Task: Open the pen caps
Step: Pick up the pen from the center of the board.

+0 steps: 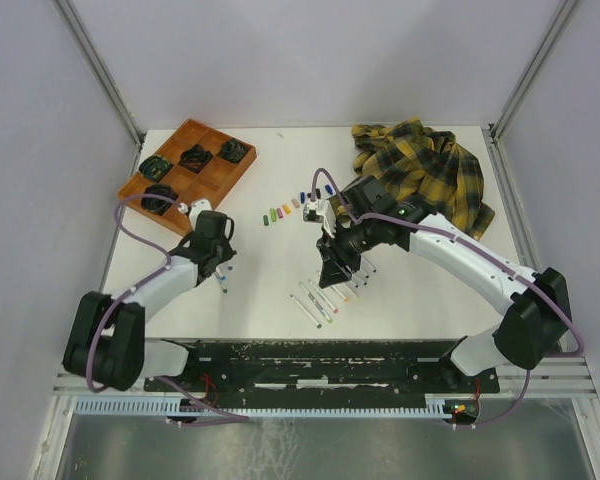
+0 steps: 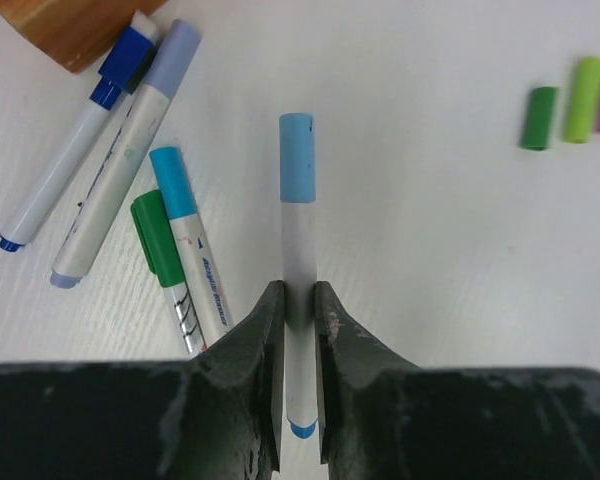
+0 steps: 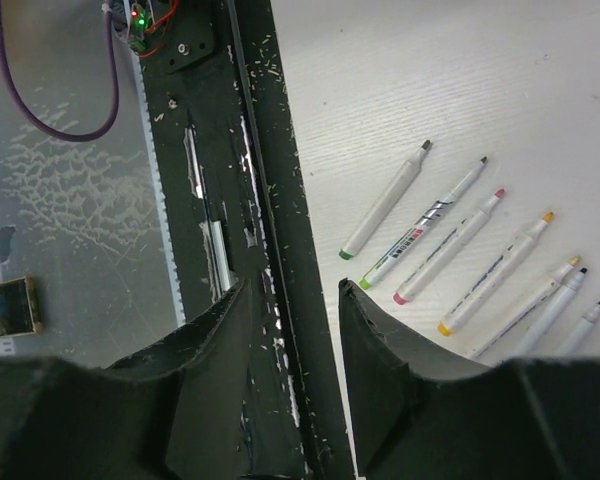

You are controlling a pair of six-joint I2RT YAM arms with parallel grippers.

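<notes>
On the table [image 1: 270,270] at left, left gripper [image 2: 298,300] clamped on a pen [image 2: 298,235], light-blue cap [image 2: 297,158] on.
Right gripper [image 3: 293,290] apart, empty, near bare pens [image 3: 450,245]. Grip sits toward the tail: pen may slip or swivel when the cap is pulled. Only left wrist view shows the clamp; top view shows loose caps [image 1: 285,210] in a row.

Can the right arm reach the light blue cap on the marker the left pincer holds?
Probably yes: the light blue plastic cap sticks out beyond the left pincer, which grips only the white marker barrel, and the right pincer is open and empty, though pointed away from it.
</notes>
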